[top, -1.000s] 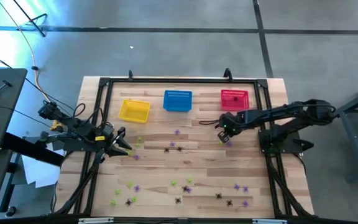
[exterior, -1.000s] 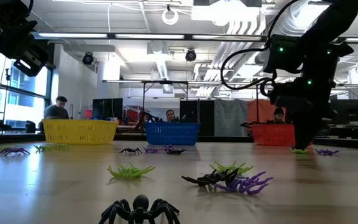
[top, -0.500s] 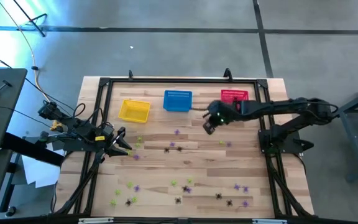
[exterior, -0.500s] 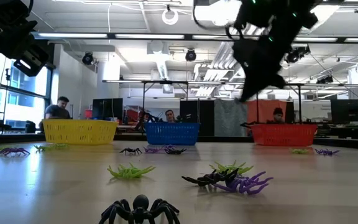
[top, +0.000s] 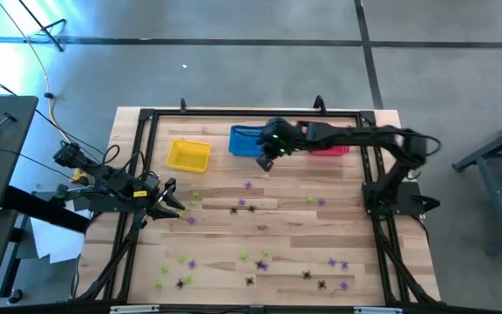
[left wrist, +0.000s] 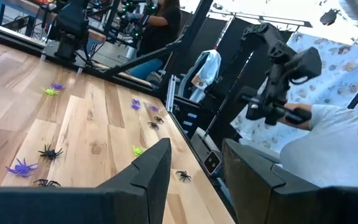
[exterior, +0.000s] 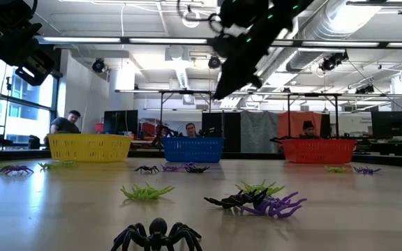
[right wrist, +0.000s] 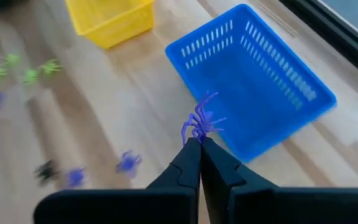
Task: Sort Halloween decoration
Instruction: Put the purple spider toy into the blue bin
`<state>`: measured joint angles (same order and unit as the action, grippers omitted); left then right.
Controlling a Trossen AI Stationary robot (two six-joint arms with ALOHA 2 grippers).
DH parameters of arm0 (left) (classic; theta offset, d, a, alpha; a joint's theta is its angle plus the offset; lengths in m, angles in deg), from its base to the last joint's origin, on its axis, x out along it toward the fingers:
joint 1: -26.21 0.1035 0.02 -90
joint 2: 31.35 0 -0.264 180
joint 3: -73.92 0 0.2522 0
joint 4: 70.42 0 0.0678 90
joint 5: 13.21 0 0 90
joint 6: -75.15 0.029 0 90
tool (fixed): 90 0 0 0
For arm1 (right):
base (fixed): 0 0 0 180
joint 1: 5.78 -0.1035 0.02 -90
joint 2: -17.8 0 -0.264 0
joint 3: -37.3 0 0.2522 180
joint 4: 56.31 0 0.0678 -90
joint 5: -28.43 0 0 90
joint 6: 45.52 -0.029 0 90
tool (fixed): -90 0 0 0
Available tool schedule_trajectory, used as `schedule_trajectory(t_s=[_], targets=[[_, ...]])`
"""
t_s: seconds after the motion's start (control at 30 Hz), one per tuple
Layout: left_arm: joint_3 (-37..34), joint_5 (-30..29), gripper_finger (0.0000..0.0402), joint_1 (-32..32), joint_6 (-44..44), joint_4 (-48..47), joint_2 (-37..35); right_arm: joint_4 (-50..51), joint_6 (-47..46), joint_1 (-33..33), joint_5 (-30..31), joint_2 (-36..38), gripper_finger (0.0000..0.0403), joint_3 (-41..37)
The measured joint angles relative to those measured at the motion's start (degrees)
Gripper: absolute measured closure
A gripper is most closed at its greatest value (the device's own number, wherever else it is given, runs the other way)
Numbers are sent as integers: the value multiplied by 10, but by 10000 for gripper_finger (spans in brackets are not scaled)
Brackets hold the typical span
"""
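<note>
Wooden worktop [top: 260, 227]: most spiders unsorted; right pincer [right wrist: 200, 142] grips purple spider [right wrist: 202, 122] by blue basket [right wrist: 272, 106]; left pincer [left wrist: 194, 171] partly open.

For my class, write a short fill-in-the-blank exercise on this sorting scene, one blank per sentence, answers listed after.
1. The right gripper holds a spider coloured ____.
2. It hangs near the ____ basket.
3. The basket farthest toward the left arm's side is ____.
4. The left gripper waits with its fingers ____.

Missing words: purple; blue; yellow; open
</note>
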<state>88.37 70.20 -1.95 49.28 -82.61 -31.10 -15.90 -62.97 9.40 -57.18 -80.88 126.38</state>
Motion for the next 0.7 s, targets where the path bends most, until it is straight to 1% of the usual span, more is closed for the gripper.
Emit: schedule_trajectory(t_s=[0.2,0.37,0.47,0.63,0.7], targets=[[0,0,268,0,0,0,0,16,48,33,-6,-108,403,91],[0,0,268,0,0,0,0,40,59,56,-17,-167,403,143],[0,0,268,0,0,0,0,56,60,64,-18,-185,403,158],[0,0,268,0,0,0,0,57,74,67,-19,-187,401,159],[0,0,268,0,0,0,0,57,74,67,-19,-187,394,159]])
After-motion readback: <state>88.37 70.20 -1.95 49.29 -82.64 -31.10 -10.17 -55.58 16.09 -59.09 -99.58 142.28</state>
